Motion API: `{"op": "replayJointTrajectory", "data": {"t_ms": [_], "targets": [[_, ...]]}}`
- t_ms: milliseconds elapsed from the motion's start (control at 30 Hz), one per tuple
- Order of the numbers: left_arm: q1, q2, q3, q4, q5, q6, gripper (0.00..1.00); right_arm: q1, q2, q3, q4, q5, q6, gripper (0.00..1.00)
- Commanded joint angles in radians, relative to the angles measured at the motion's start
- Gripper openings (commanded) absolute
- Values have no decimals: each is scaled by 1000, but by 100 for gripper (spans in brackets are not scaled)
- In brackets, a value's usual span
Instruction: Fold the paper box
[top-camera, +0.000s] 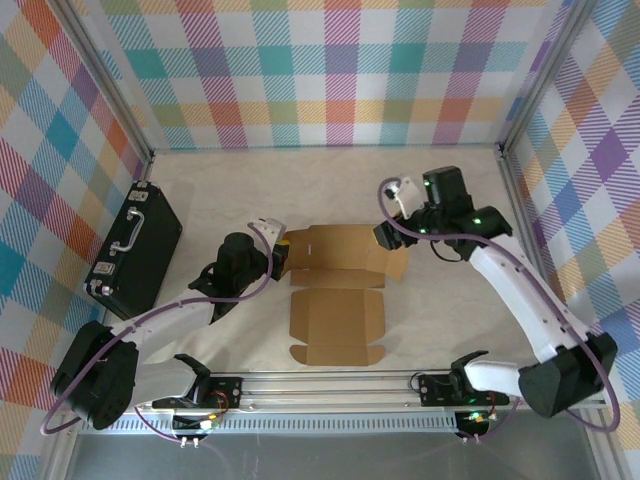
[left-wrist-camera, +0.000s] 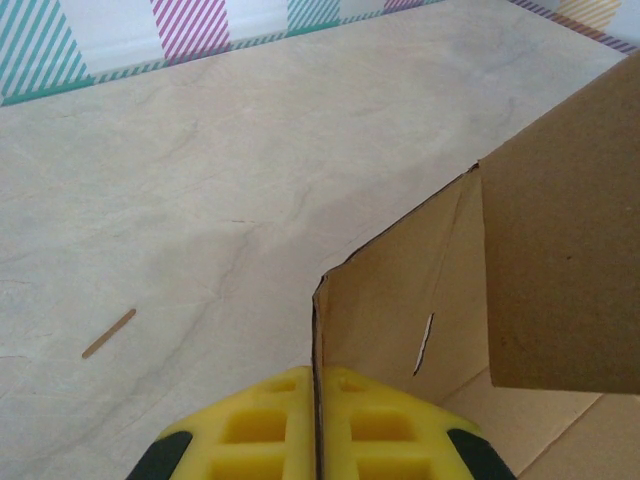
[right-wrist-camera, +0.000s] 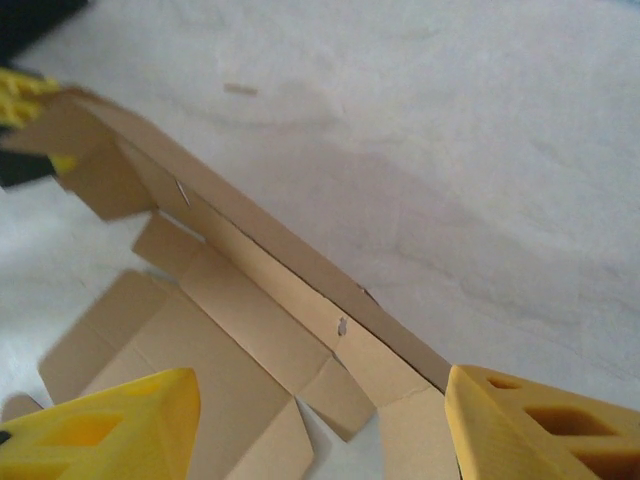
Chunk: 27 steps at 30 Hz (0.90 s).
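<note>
The paper box (top-camera: 335, 310) is a brown cardboard die-cut sheet lying mid-table, its near half flat and its far panel (top-camera: 340, 250) raised. My left gripper (top-camera: 283, 250) is at the sheet's far left corner. In the left wrist view its yellow fingers (left-wrist-camera: 260, 430) are shut on the thin edge of an upright flap (left-wrist-camera: 400, 300). My right gripper (top-camera: 385, 236) hovers over the far right end of the paper box (right-wrist-camera: 250, 300). It is open, its yellow fingers (right-wrist-camera: 540, 425) wide apart with the cardboard below them.
A black hard case (top-camera: 135, 250) with a handle lies at the left, against the plaid wall. A small wooden stick (left-wrist-camera: 108, 333) rests on the bare table beyond the box. Metal frame posts (top-camera: 510, 165) stand at the corners, and the arms' rail (top-camera: 330, 385) runs along the near edge.
</note>
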Motion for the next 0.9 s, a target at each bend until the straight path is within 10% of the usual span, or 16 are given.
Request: {"op": "replayJointTrajectory", "data": {"t_ms": [0, 567, 867], "targets": [[5, -28, -11, 12, -4, -4, 0, 19, 42, 32, -112, 118, -143, 66], [4, -14, -11, 19, 2, -4, 0, 33, 229, 177, -95, 250, -274, 64], [4, -19, -13, 18, 0, -4, 0, 104, 284, 245, -183, 212, -269, 37]]}}
